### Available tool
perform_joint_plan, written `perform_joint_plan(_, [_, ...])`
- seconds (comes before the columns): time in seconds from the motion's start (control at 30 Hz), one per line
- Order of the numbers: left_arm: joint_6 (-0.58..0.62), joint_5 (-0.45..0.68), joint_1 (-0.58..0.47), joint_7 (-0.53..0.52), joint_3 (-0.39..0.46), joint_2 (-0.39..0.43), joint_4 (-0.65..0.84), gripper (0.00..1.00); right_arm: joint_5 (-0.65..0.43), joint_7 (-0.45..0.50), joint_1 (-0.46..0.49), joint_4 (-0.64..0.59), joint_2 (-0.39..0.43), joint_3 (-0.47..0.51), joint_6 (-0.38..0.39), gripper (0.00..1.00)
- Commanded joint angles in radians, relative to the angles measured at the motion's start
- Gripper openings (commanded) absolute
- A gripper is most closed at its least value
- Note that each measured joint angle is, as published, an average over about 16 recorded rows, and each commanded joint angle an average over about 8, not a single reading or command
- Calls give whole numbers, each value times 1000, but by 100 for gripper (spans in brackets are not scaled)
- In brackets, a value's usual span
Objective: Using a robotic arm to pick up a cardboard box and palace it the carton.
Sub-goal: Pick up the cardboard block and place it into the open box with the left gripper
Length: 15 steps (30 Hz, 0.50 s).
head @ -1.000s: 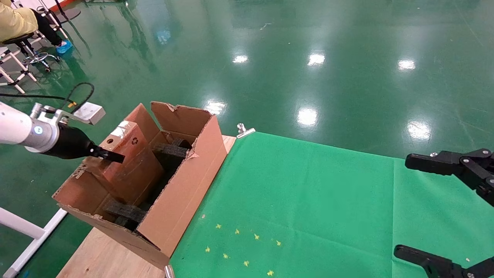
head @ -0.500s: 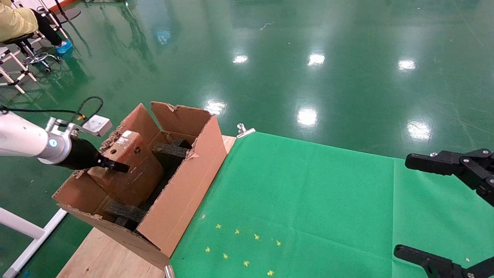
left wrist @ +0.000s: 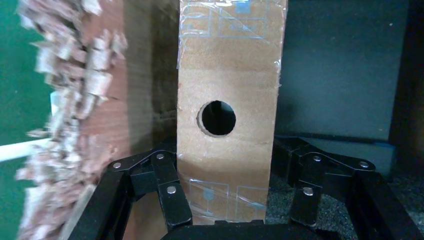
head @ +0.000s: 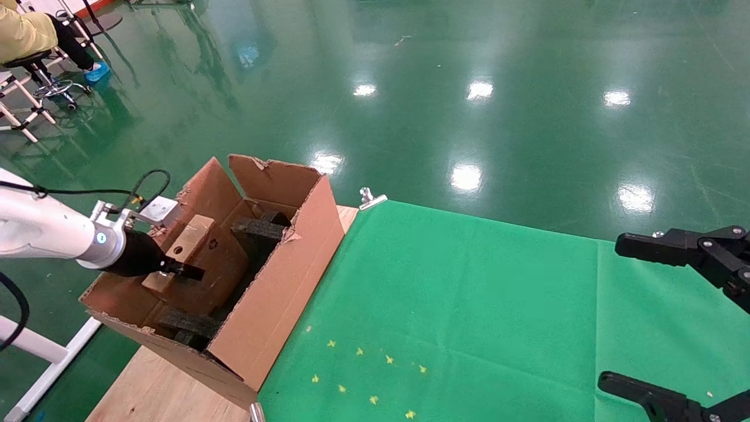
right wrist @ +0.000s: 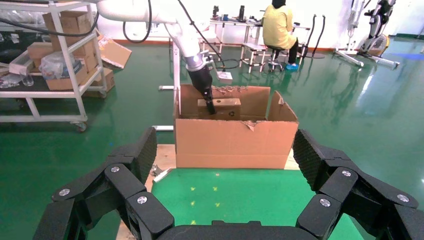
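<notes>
The large torn carton (head: 281,264) stands at the left end of the table, with black foam inserts (head: 258,230) inside. The slim brown cardboard box (head: 188,246) stands tilted inside the carton along its left wall. My left gripper (head: 179,269), on the white arm (head: 41,231), is shut on the box's near end. The left wrist view shows the box (left wrist: 227,75) with its round hole, and black fingers (left wrist: 167,197) against its sides. My right gripper (head: 638,316) hangs open over the green cloth at the far right, holding nothing. From the right wrist view, the carton (right wrist: 235,142) lies ahead.
A green cloth (head: 469,305) with small yellow marks covers the table. Bare wood (head: 158,390) shows beside the carton, and a metal clip (head: 370,198) holds the cloth's far corner. A seated person (head: 26,29) and a stool are far left. A shelf cart (right wrist: 50,60) stands beyond.
My left gripper has moved down and a little right, lowering the cardboard box deeper into the carton. The right arm has not moved.
</notes>
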Motion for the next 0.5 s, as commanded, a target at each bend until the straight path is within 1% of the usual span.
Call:
perform_joint_plan(0.03, [-7,-3,11,1,-2,6,10,0,0,0,0,0,0,0,0,100])
perform_joint_plan(0.5, [-62,-9,51,-10,-6,41,36,0,0,0,0,0,0,-1,0,100])
